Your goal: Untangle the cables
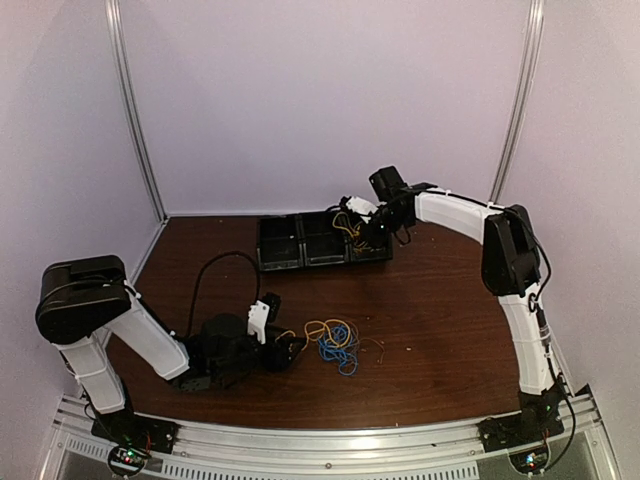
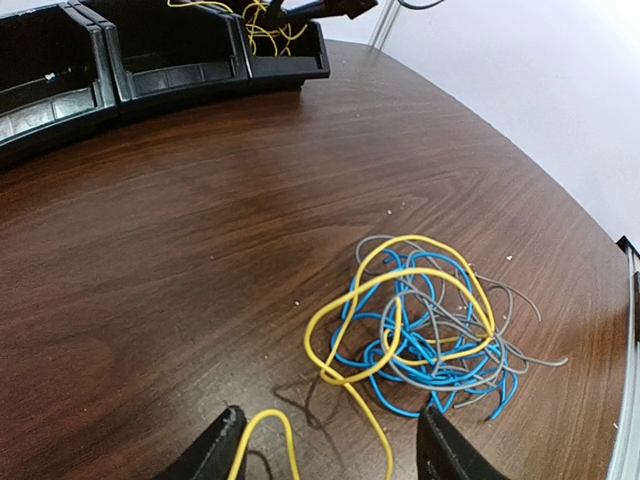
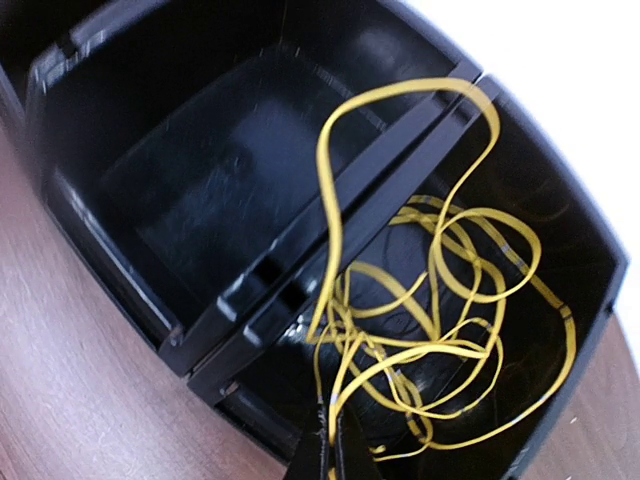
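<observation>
Low in the left wrist view, the left gripper (image 2: 335,455) sits just above the surface (image 2: 200,230) with its jaws spread wide, and a loose yellow strand (image 2: 268,425) loops up between them without being pinched. That strand leads a short way forward into the tangle (image 2: 425,325), where yellow loops lie over and through a blue cable (image 2: 440,378) and a grey cable (image 2: 530,357), all resting on the wood just ahead of the left arm. The step in hand looks like drawing the yellow cable free. To do it well, the jaws should probably close on the strand right where it lies alone, clear of the blue and grey. The pull should then run low and slow, back from the pile, so the loops slide out rather than cinch. If the whole pile starts to drag along, the pull likely needs easing, because nothing pins the tangle down. Farther back, at the far edge of the surface, stands a row of black bins (image 2: 170,75). Over the right-hand bin (image 3: 540,190) hangs the right gripper (image 3: 325,455), well apart from the tangle, its jaws pressed together on a strand of the yellow coil (image 3: 400,345) that fills that compartment. One tall loop of the coil arches over the divider toward the neighbouring bin, so a careless release could let it spill across.
</observation>
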Available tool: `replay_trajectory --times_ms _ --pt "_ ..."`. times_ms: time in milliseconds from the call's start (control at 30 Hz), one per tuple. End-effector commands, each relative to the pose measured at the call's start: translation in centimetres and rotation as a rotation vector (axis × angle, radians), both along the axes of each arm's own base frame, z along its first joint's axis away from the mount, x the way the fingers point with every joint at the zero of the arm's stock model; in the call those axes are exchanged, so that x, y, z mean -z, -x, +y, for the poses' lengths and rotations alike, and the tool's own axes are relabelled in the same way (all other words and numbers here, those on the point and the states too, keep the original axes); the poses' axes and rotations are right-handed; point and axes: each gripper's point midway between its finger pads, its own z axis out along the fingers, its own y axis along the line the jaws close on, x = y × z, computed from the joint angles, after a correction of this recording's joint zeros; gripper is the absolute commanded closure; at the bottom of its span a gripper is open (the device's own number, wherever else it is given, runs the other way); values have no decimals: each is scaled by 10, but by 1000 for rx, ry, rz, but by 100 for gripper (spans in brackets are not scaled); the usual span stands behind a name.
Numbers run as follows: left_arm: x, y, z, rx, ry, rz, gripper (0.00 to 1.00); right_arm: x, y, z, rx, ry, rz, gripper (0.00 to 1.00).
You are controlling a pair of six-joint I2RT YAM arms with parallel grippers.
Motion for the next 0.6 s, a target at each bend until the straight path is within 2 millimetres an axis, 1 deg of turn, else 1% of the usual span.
replay_trajectory --times_ms 0,67,100,133,233,333,433,500,567 --pt "-11 -5 -5 -1 27 -33 41 -18 -25 2 27 -39 -89 100" --pt "-11 -5 -5 -1 26 -34 41 -9 -35 4 36 -36 -102 100" --pt "-12 -5 -4 -2 28 -34 41 4 -38 4 39 -25 -91 100" --pt "-12 -5 -4 -2 28 -34 41 13 -40 6 38 -19 -78 100" --pt "-14 -4 -1 -11 32 -35 41 30 -41 7 33 -8 -41 100" --pt "-14 -4 2 -19 33 -32 41 39 -36 6 24 2 -12 100" --pt "-14 -4 2 -20 36 -30 41 43 -28 2 12 23 6 100" --pt "-13 -5 1 -19 32 -28 41 47 -19 0 -2 32 36 100" --pt "-12 -5 -2 -14 27 -25 41 51 -6 -1 -23 34 86 100"
